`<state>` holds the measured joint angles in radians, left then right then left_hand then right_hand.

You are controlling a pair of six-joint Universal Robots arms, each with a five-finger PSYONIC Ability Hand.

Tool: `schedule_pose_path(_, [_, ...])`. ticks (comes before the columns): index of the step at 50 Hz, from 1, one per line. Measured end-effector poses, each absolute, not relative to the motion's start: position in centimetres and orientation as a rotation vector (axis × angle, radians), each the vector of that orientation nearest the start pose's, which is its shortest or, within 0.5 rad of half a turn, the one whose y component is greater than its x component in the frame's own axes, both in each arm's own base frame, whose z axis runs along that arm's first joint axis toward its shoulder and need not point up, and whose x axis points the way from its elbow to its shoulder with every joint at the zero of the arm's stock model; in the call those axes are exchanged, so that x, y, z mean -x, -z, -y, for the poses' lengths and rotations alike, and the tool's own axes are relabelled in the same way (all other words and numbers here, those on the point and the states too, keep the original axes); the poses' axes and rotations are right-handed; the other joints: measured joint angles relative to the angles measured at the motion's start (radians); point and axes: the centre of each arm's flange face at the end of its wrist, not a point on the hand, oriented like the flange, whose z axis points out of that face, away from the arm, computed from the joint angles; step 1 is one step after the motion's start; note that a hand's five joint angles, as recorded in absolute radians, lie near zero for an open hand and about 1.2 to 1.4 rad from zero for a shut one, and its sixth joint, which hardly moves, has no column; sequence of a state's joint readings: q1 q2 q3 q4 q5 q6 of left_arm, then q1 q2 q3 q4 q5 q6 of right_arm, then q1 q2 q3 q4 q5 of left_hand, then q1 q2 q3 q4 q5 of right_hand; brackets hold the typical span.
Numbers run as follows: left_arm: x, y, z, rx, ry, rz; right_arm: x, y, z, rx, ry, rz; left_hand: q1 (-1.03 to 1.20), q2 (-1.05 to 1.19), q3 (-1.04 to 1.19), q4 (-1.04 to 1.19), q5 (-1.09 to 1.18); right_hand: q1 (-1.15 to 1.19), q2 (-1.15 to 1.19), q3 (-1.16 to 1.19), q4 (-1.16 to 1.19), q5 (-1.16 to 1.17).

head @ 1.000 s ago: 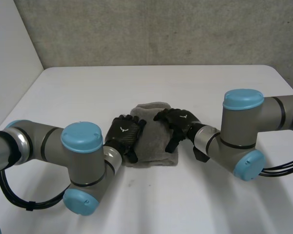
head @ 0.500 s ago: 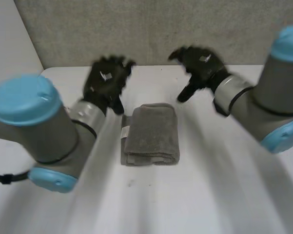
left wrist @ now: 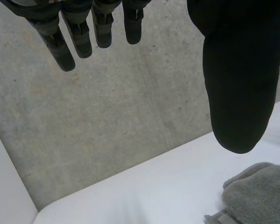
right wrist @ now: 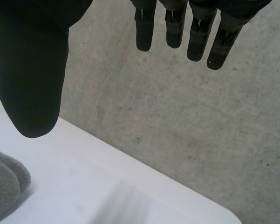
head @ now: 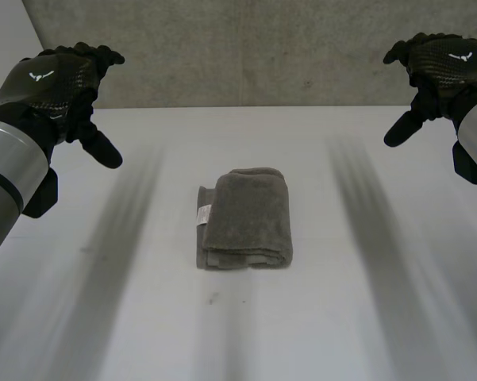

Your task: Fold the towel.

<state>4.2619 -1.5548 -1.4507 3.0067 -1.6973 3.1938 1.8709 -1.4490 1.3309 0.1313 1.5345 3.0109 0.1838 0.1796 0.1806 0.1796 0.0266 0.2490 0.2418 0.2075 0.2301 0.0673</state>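
1. The grey towel (head: pixel 244 218) lies folded into a small, thick rectangle in the middle of the white worktop (head: pixel 325 317). Its stacked edges show at the near end and a rounded fold at the far end.
2. A small white label (head: pixel 203 213) sticks out at the towel's left edge.
3. Both hands hang in the air, well apart from the towel, one off to each side.
4. The left hand (head: pixel 54 79) is out to the towel's left with its back turned up. In its wrist view the fingers are straight, the thumb stands wide of them, and it holds nothing. A corner of the towel lies on the worktop beyond the thumb's tip.
5. The right hand (head: pixel 444 63) is out to the towel's right in the same pose: fingers straight, thumb apart, empty. Its wrist view catches a rounded bit of towel below the thumb.
6. A rough concrete wall (head: pixel 262 48) stands behind the worktop, and a plain white panel (head: pixel 4 32) closes off the left side.
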Motion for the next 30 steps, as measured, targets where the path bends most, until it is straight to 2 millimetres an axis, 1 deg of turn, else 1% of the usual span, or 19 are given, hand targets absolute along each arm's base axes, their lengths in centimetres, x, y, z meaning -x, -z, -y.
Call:
schedule_pose_path(12, [23.7, -33.3, 21.4, -0.441, 2.343, -2.341, -22.7, -32.5, 27.4, 0.511, 2.102, -2.081, -0.005, -0.01, -0.01, -0.009, 0.0, 0.0, 0.0, 0.0, 0.0, 0.0])
schedule_pose_path(24, [23.6, -31.5, 21.6, -0.432, 2.351, -2.332, -23.3, -32.1, 27.3, 0.533, 2.115, -2.041, -0.006, -0.013, -0.013, -0.011, 0.0, 0.0, 0.0, 0.0, 0.0, 0.0])
schedule_pose_path(30, [23.1, -30.8, 22.3, -0.396, 2.353, -2.312, -23.4, -31.8, 27.4, 0.575, 2.107, -2.043, -0.006, -0.013, -0.013, -0.011, 0.0, 0.0, 0.0, 0.0, 0.0, 0.0])
